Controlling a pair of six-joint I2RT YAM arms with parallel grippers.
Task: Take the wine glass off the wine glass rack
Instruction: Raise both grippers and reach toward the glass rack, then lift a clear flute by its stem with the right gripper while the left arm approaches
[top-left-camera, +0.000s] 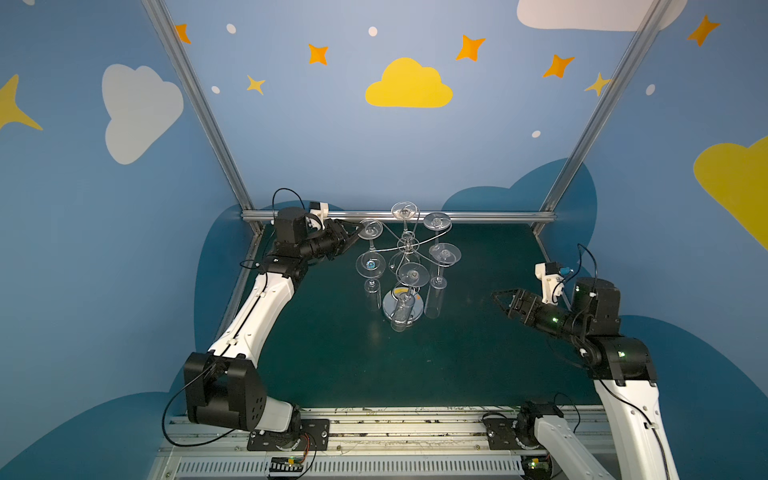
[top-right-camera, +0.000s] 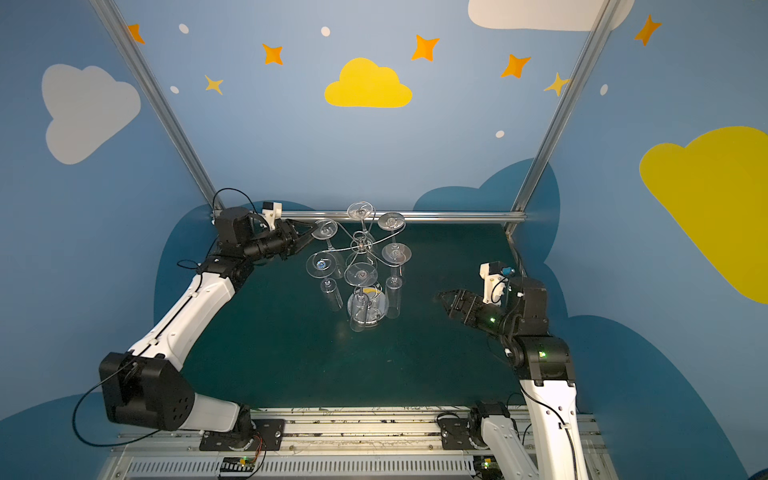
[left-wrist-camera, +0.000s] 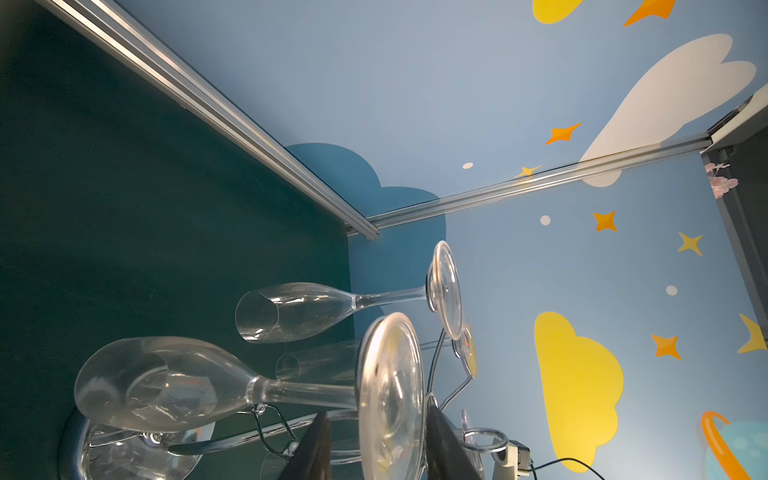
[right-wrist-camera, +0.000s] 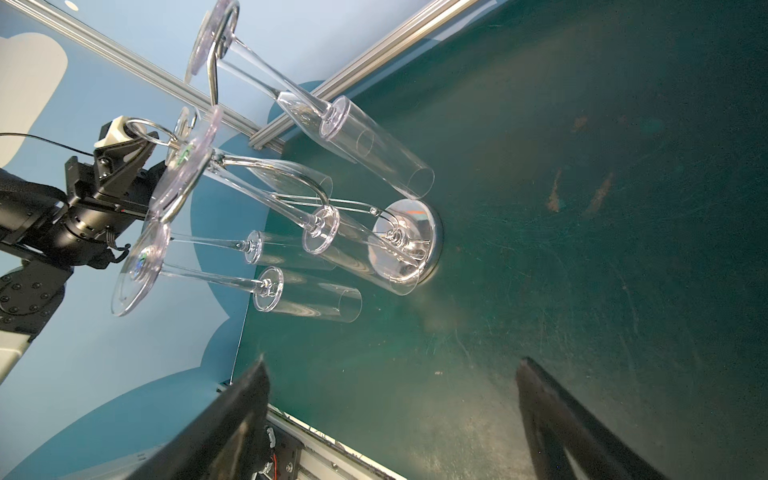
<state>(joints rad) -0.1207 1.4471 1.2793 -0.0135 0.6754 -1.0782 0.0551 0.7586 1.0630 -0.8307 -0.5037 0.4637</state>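
The wine glass rack (top-left-camera: 406, 246) (top-right-camera: 360, 245) is a chrome wire stand on a round mirror base (right-wrist-camera: 409, 237), with several clear glasses hanging upside down from its curled arms. The wine glass (top-left-camera: 370, 228) (top-right-camera: 324, 229) at the rack's far left hangs by its round foot (left-wrist-camera: 390, 395). My left gripper (top-left-camera: 358, 233) (left-wrist-camera: 376, 415) reaches in level and straddles that foot. One finger (left-wrist-camera: 440, 440) lies against the foot's outer face. The other finger (left-wrist-camera: 316, 440) stands a small gap off on the stem side. My right gripper (top-left-camera: 496, 301) (right-wrist-camera: 392, 365) hovers wide open and empty to the rack's right.
Other glasses (top-left-camera: 444, 254) hang close beside the one at my left gripper, with bowls reaching down near the green table (top-left-camera: 332, 357). An aluminium rail (top-left-camera: 478, 216) runs along the table's back edge just behind the rack. Blue walls enclose the cell.
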